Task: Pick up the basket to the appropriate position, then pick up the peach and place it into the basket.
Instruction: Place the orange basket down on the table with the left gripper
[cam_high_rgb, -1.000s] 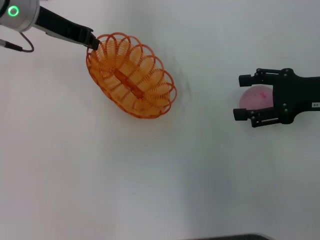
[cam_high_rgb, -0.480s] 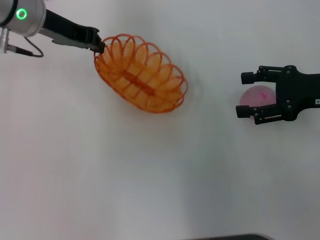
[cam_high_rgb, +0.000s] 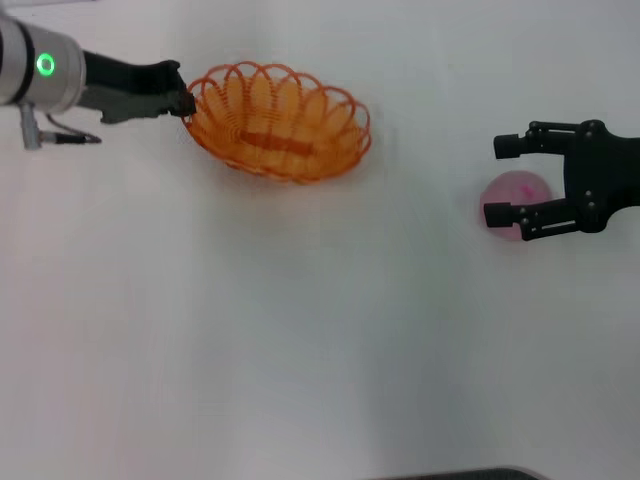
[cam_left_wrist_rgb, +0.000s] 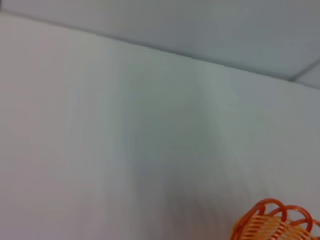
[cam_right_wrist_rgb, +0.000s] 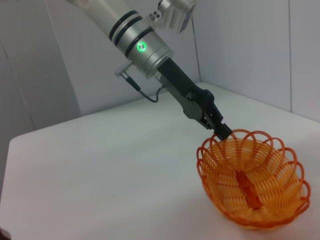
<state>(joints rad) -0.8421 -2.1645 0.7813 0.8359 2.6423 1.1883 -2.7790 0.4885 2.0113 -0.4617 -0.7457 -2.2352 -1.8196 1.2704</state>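
Observation:
The orange wire basket (cam_high_rgb: 276, 122) is at the upper middle of the head view, tilted and held by its left rim. My left gripper (cam_high_rgb: 186, 100) is shut on that rim; the right wrist view shows the same grip (cam_right_wrist_rgb: 223, 132) on the basket (cam_right_wrist_rgb: 252, 186). A corner of the basket shows in the left wrist view (cam_left_wrist_rgb: 274, 226). The pink peach (cam_high_rgb: 513, 190) lies on the white table at the right. My right gripper (cam_high_rgb: 503, 180) is open, one finger over the peach and the other off to its side, not closed on it.
The white table (cam_high_rgb: 320, 340) spreads wide around both things. A dark edge (cam_high_rgb: 450, 474) shows at the bottom of the head view. A wall stands behind the table in the wrist views.
My left arm has lowered the basket a little, turning it flatter. My right gripper has drifted slightly right and up over the peach, which has stayed put.

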